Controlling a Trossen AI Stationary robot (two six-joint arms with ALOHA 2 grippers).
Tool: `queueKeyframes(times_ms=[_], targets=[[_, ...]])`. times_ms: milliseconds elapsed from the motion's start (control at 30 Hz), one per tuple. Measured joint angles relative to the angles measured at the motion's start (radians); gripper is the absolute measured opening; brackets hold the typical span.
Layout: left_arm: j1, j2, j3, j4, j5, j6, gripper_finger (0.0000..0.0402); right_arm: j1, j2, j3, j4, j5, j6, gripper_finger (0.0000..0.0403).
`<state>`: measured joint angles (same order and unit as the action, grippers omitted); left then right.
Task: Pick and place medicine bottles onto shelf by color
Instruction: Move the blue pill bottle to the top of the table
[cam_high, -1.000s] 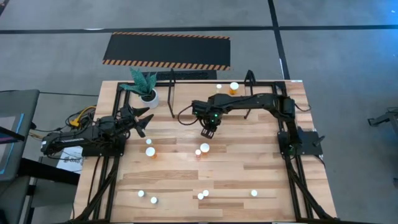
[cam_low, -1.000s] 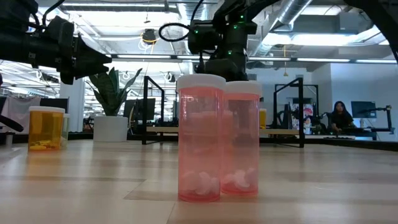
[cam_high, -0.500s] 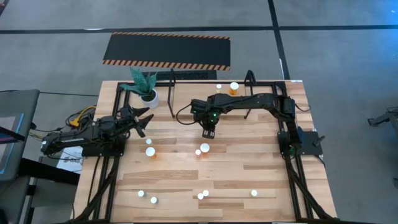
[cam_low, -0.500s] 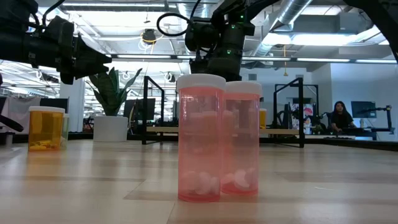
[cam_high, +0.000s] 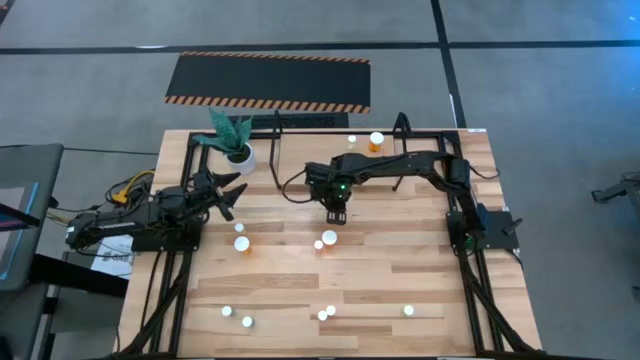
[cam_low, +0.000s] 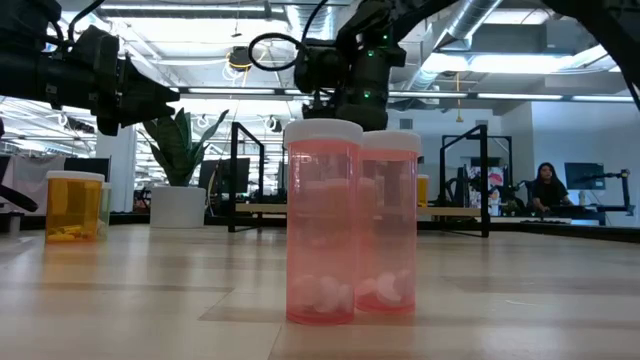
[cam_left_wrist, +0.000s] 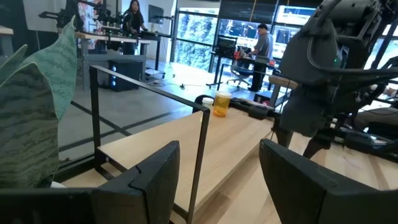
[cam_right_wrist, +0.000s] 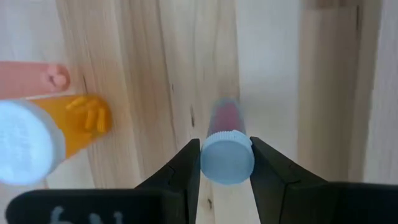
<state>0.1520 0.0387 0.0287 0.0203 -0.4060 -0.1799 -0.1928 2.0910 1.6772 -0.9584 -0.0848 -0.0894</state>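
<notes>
from above, the right gripper (cam_high: 336, 214) hangs over the table's middle near white-capped bottles (cam_high: 329, 238), while the left gripper (cam_high: 232, 192) waits by the potted plant (cam_high: 233, 140), fingers parted and empty. the right wrist view alone shows its jaws parted over a pink bottle (cam_right_wrist: 227, 149). the left wrist view shows the shelf (cam_left_wrist: 149, 93) ahead; no writing is readable.

Both arms are dark, near-black, built of jointed tubular links on black frame bases. The right arm (cam_high: 400, 165) carries a small green light near its wrist and a looping black cable (cam_low: 268, 50) beside it. The left arm (cam_high: 140, 220) has orange and yellow wires bunched at its base, and its gripper (cam_left_wrist: 214, 180) ends in two broad, flat, matte black fingers (cam_left_wrist: 155, 180).
</notes>
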Motion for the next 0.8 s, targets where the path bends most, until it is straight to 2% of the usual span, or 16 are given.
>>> queueKeyframes(times_ms=[800], targets=[[0.0,0.0,0.0,0.0,0.0,0.0,0.0208,-0.005,0.005,0.001,0.026,0.003,0.01,0.0124]])
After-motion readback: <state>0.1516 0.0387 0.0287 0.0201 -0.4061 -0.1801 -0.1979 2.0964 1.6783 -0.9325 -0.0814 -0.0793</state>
